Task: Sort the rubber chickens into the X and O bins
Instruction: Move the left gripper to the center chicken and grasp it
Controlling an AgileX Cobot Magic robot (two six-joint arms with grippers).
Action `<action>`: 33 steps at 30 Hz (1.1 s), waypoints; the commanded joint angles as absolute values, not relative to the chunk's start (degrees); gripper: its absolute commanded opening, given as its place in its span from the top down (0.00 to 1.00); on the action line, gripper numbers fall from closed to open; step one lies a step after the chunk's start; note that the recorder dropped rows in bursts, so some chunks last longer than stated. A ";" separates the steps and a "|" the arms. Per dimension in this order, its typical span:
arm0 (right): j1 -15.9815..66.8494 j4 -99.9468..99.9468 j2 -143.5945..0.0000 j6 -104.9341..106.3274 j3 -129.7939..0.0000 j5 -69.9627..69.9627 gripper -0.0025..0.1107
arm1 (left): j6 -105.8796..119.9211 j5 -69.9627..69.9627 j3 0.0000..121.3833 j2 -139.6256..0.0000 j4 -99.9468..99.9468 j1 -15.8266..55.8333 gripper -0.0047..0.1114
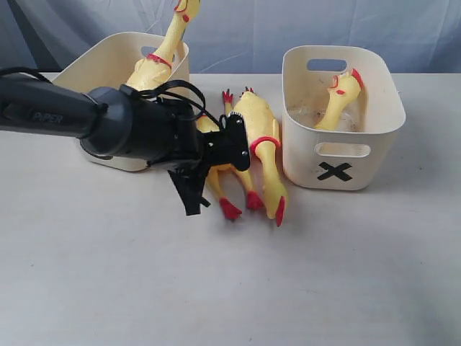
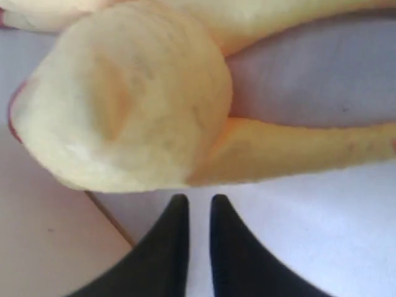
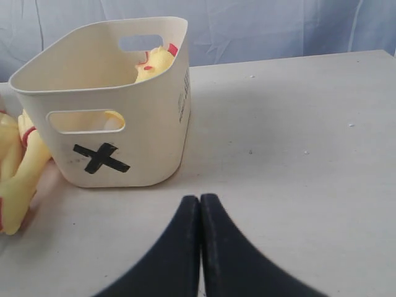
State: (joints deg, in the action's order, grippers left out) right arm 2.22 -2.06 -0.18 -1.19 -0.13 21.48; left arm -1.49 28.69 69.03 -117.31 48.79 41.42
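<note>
Two rubber chickens lie on the table between the bins, a large one [image 1: 261, 148] and a smaller one [image 1: 220, 182] partly under my left arm. My left gripper [image 1: 191, 202] hangs just beside the smaller one, fingers a narrow gap apart with nothing between them [image 2: 193, 201]; a yellow chicken body [image 2: 130, 99] fills that view right ahead. The X bin [image 1: 374, 137] holds one chicken [image 1: 340, 95]. The other bin [image 1: 108, 47] holds a chicken [image 1: 164, 54] poking out; its mark is hidden. My right gripper [image 3: 200, 199] is shut and empty, facing the X bin [image 3: 154, 124].
A blue-grey cloth backdrop [image 1: 288, 25] hangs behind the table. My dark left arm [image 1: 65, 115] crosses in front of the left bin. Bare tabletop [image 1: 230, 288] stretches toward the front, and more [image 3: 297, 142] lies to the right of the X bin.
</note>
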 commanded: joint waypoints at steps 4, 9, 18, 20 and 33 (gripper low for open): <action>2.41 -2.04 0.00 -1.15 0.00 20.94 0.98 | -7.46 32.45 69.22 -116.93 48.87 41.25 0.96; 2.41 -2.04 0.00 -1.15 0.00 20.94 0.98 | -14.33 28.58 69.23 -110.30 47.64 41.25 0.96; 2.41 -2.04 0.00 -1.15 0.00 20.94 0.98 | -11.26 22.71 73.54 -110.83 43.45 41.25 0.25; 2.41 -2.04 0.00 -1.15 0.00 20.94 0.98 | -10.03 25.96 76.24 -113.69 43.45 41.25 0.14; 2.41 -2.04 0.00 -1.15 0.00 20.83 0.98 | -3.69 37.45 83.29 -130.62 37.66 40.21 0.59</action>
